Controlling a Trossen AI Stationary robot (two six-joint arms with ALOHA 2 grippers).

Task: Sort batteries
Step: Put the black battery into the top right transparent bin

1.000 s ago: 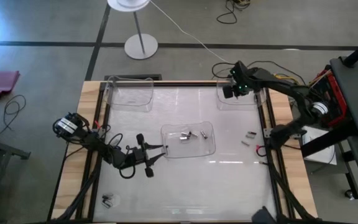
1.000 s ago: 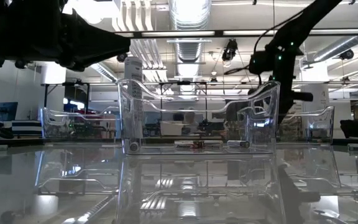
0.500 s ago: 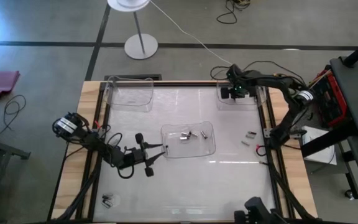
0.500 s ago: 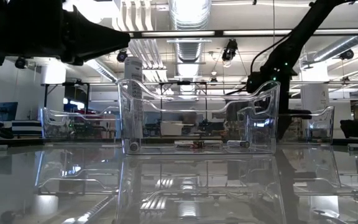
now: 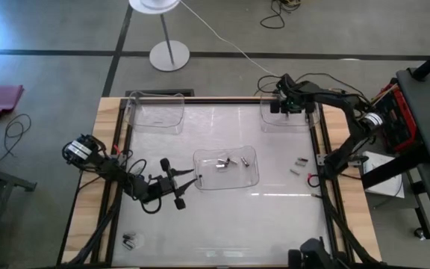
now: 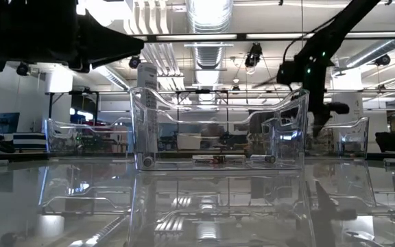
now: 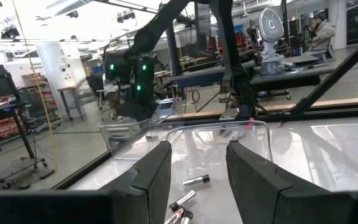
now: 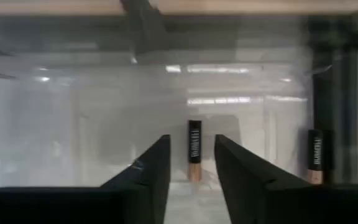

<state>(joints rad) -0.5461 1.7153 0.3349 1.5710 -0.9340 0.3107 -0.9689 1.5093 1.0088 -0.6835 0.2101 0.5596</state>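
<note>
Two dark batteries with coppery ends (image 8: 194,149) (image 8: 314,157) lie on the floor of the clear tray at the far right (image 5: 303,119). My right gripper (image 8: 192,139) hangs open above that tray (image 5: 284,107), holding nothing. Several silvery batteries (image 5: 222,163) (image 7: 196,180) lie in the clear middle tray (image 5: 200,157). My left gripper (image 5: 185,184) stands open just left of that tray, fingers pointing at it (image 7: 197,148). More batteries lie loose on the table to the right (image 5: 298,161) and near the front left corner (image 5: 131,240).
A third clear tray (image 5: 159,112) stands at the far left of the glossy table top. Dark rails (image 5: 323,187) run along the table's left and right sides. A white lamp stand (image 5: 169,54) is on the floor beyond the far edge.
My right gripper dipped down toward the far right tray, then rose again to about its earlier height above it.
</note>
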